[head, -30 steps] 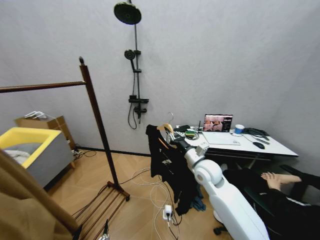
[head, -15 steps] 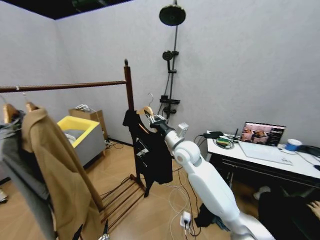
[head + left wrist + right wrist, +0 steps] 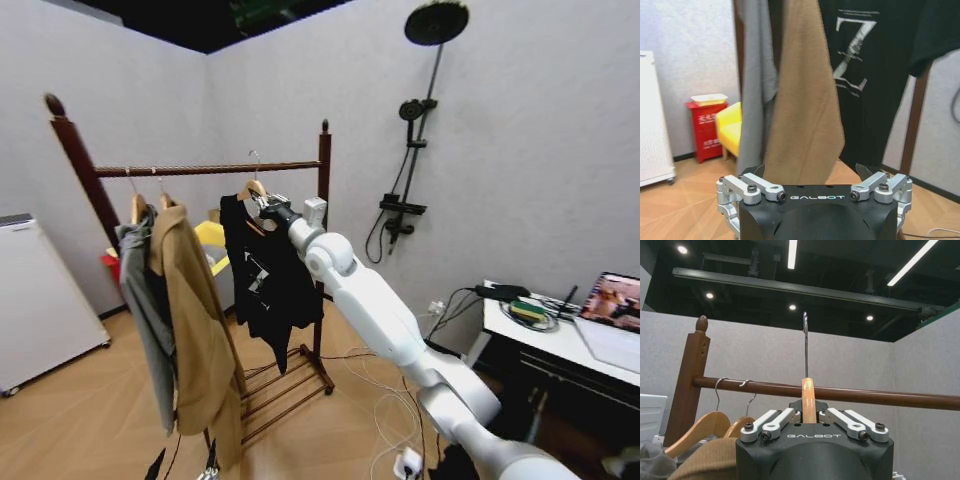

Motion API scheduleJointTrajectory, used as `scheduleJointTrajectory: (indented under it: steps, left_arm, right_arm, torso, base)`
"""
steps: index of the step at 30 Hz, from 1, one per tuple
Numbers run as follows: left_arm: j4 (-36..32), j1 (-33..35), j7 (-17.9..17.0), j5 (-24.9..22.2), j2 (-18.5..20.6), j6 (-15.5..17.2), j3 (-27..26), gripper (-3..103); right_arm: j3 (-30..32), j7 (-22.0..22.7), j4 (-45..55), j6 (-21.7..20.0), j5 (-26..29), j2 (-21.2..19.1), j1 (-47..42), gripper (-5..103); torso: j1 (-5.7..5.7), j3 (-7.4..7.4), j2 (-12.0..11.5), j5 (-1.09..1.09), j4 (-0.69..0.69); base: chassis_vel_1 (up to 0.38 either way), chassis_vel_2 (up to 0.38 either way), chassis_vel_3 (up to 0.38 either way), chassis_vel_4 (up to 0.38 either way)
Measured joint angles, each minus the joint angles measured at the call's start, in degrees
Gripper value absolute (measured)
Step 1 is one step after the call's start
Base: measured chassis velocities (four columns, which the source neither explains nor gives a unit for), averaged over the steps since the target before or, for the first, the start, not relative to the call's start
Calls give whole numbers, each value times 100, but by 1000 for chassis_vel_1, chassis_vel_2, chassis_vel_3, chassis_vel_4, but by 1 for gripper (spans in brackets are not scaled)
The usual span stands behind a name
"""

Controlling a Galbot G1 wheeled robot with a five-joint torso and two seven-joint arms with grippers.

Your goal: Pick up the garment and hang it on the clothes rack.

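The right gripper [image 3: 268, 206], at the end of the long white arm stretched forward, is clamped on the neck of the light wooden hanger [image 3: 808, 399] that carries the limp black jacket-like garment [image 3: 263, 275], with the wire hook [image 3: 805, 340] standing up above the fingers. The garment hangs free beside the horizontal bar [image 3: 210, 169] of the tall reddish-brown wooden clothes rack [image 3: 322, 210], close to the right-hand upright, with a long tan coat [image 3: 195, 320] and a grey garment [image 3: 140, 300] already hung farther along. In the right wrist view the hook's tip rises above the bar, so the carrying looks nearly finished and the hanging step is at hand. The next move probably calls for passing the hook over the bar and lowering it to catch. The left gripper [image 3: 812, 182] waits low below the clothes, its fingers spread wide and empty.
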Motion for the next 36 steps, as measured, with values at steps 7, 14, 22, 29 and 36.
scheduleJointTrajectory:
  steps: [7,14,22,29,36]
  left_arm:
    - [0,-1,2,0,0,0,1,100]
    - [0,0,1,0,0,0,1,100]
    - [0,0,2,0,0,0,1,100]
    - [0,-1,1,0,0,0,1,100]
    - [1,-1,1,0,0,0,1,100]
  right_arm:
    - [-42,-167,-1420,240,-361,768,657,10]
    - [1,-230,-2467,372,-747,878,949,10]
    - [138,-297,-3284,541,-917,855,1102,10]
    - [107,-341,-3200,527,-905,846,1118,10]
    - [-65,-376,-3312,510,-626,841,1450,10]
  torso:
    - [0,-1,0,1,-3]
    - [0,-1,0,2,-2]
    - [0,0,0,2,-1]
    - [0,0,0,2,0]
    - [-1,-2,1,1,0]
  base:
    - [17,20,12,18]
    - [0,0,0,0]
    - [0,0,0,0]
    - [0,0,0,0]
    - [0,0,0,0]
